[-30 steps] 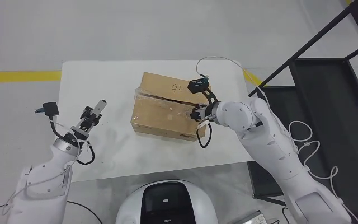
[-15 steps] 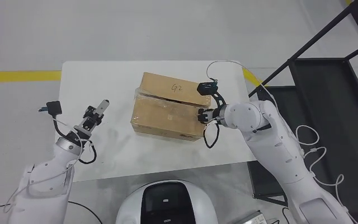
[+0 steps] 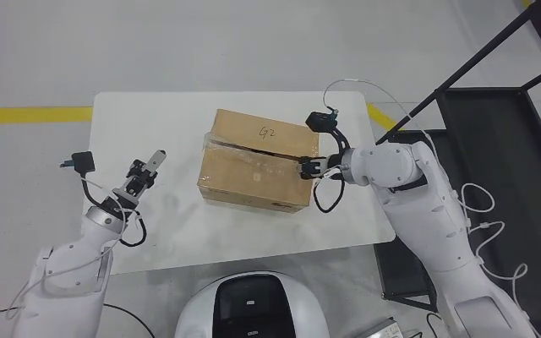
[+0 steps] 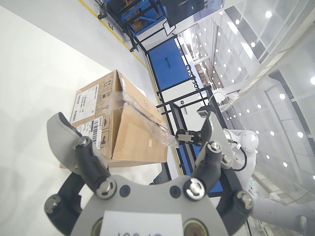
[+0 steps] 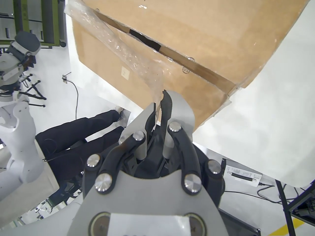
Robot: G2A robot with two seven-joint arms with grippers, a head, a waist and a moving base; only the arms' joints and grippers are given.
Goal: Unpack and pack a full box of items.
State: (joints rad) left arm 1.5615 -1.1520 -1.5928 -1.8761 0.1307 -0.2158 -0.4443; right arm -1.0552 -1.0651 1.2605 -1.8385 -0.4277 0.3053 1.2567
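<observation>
right end effector (image 5: 158,104) clamped on tape strip (image 5: 118,47), half-peeled off cardboard box (image 3: 254,177) at centre of desk (image 3: 152,127) | left end effector (image 3: 152,160) fingers apart, well away from box | risk: thin tape snaps, or unheld box drags

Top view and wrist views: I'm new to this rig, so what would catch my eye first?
The cardboard box in the middle of the white table, its top seam partly open. A strip of clear tape lifts off that seam, pinched in the shut right gripper at the box's edge. The left gripper sits open over the table, apart from the box.
</observation>
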